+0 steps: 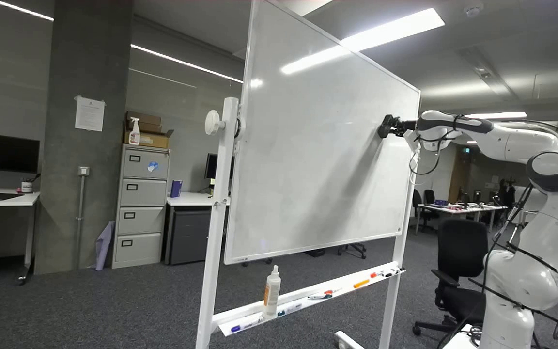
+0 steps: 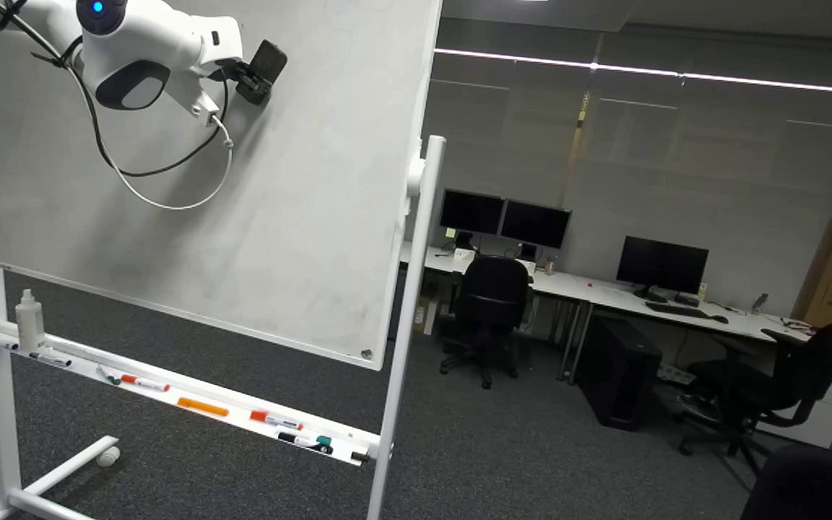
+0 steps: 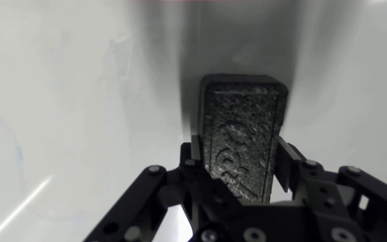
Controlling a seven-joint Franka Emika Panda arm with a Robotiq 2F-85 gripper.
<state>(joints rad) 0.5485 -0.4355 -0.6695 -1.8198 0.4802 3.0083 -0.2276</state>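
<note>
A black block with raised lettering, looking like a whiteboard eraser [image 3: 244, 111], is gripped between the two fingers of my gripper [image 3: 240, 151] in the wrist view. The pads sit against its long sides, and its lower end is hidden behind the gripper's body. It faces the large whiteboard [image 1: 308, 155], towards the board's robot side; whether it touches the surface I cannot tell. In an exterior view the dark eraser [image 2: 269, 61] is tilted in front of the board. A long shadow falls from it down the board. Faint smudges and a pale blue mark [image 3: 19, 154] show on the surface.
Below the board runs a white tray [image 2: 243, 393] with several markers, including an orange marker [image 2: 203, 406], and a white bottle [image 1: 272, 293]. White posts [image 1: 218, 213] frame the board. A black office chair [image 1: 463, 257] stands by the robot's base. Cables hang in a loop below the wrist.
</note>
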